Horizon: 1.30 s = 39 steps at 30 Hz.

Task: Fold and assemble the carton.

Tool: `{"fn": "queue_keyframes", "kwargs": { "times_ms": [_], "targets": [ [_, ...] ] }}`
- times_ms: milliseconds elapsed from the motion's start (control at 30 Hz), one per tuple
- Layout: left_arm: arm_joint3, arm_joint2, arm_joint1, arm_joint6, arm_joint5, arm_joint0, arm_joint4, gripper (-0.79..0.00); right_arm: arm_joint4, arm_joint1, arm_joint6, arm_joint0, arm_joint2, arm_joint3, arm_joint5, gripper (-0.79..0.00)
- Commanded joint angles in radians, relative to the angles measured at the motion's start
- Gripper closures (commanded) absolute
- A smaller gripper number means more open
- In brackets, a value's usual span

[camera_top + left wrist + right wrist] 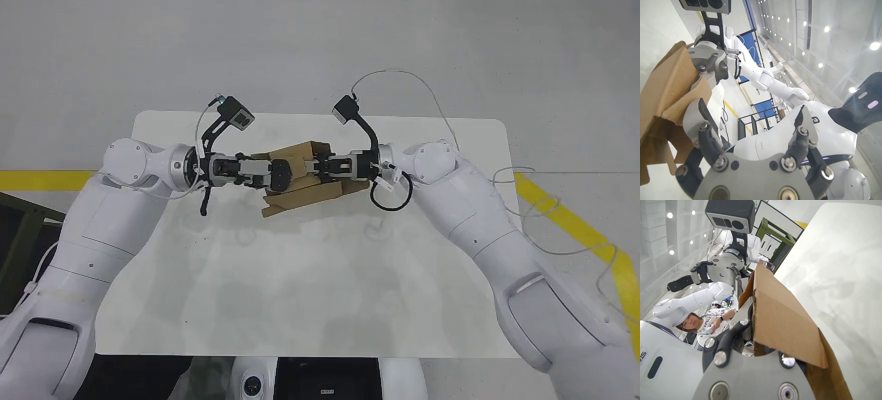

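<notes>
carton sits over the desk's far half, long axis running side to side, slightly slanted. right claw clamped on its wall; left claw spread apart, one finger against a flap.

Left hand and right hand meet at the carton above the table.

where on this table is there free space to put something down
The near half of the table, between the two arms, is bare; the far corners look bare too. The far middle is crowded: the carton is there between the left gripper and right gripper.
</notes>
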Motion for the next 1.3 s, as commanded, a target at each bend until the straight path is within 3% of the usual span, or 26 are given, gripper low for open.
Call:
{"fn": "queue_keyframes", "kwargs": {
  "times_ms": [0,567,867,1267],
  "targets": [
    [-0.006,0.001,-0.003,0.002,-0.001,0.001,0.009,-0.785,-0.003,-0.002,0.004,-0.001,0.003,0.000,0.000,0.000],
    [0.003,-0.031,-0.005,0.034,-0.034,0.012,0.091,-0.785,-0.015,0.016,0.036,-0.036,0.088,0.041,-0.006,0.000],
    [0.036,-0.024,-0.002,0.078,-0.078,0.012,0.153,-0.785,-0.042,0.035,0.074,-0.071,0.123,-0.023,0.031,0.000],
    [0.050,-0.026,0.006,0.083,-0.083,0.004,0.150,-0.785,-0.045,0.031,0.109,-0.096,0.123,-0.091,0.066,0.000]
  ]
}}
